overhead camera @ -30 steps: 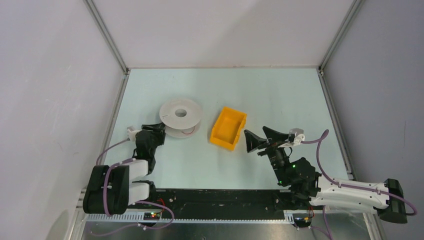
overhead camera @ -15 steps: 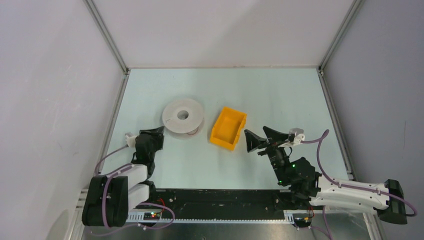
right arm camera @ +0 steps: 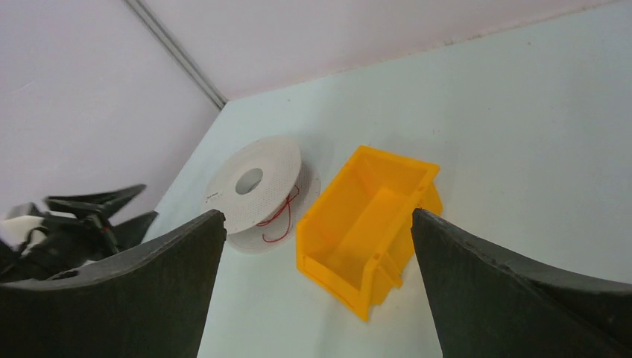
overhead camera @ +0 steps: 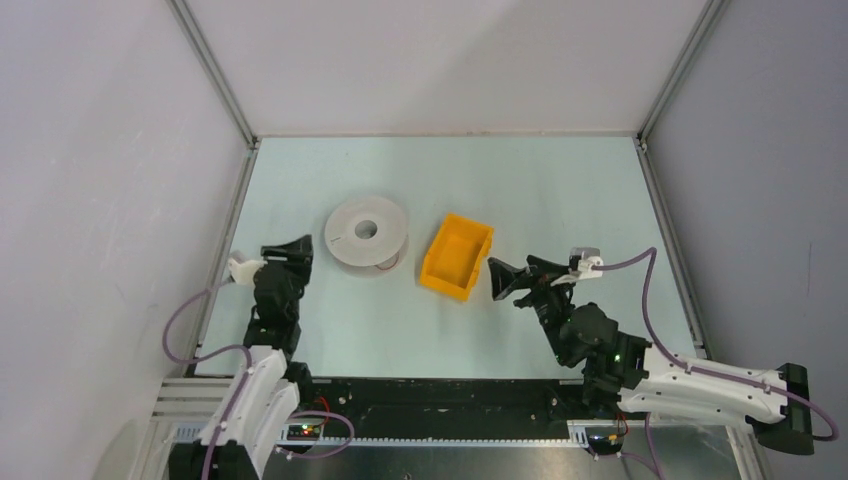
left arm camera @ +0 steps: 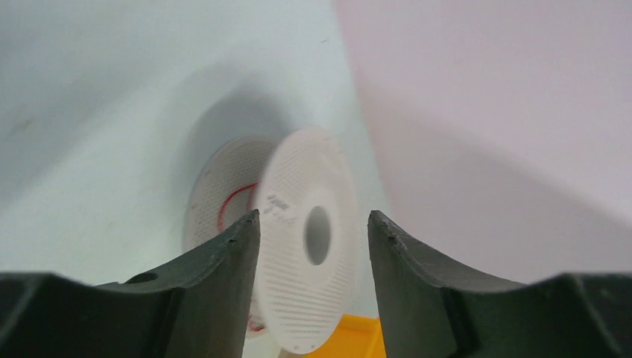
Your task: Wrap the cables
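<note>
A white perforated spool (overhead camera: 366, 232) lies flat on the pale green table, left of centre. The cables are a thin red wire (right arm camera: 281, 215) lying loosely between the spool's flanges, on the lower one. My left gripper (overhead camera: 302, 252) stands open a short way left of the spool, apart from it; in the left wrist view the spool (left arm camera: 309, 246) shows ahead between the two fingers with nothing gripped. My right gripper (overhead camera: 510, 264) is wide open, just right of the orange bin, holding nothing (right arm camera: 317, 216).
An empty orange bin (overhead camera: 457, 256) sits between the spool and my right gripper, also in the right wrist view (right arm camera: 369, 224). Enclosure walls with metal corner posts (overhead camera: 215, 75) close in the table's left, right and far sides.
My left gripper has drawn back to the left, off the spool's rim, and has risen. The spool shifted slightly right. The right arm moved a little.
</note>
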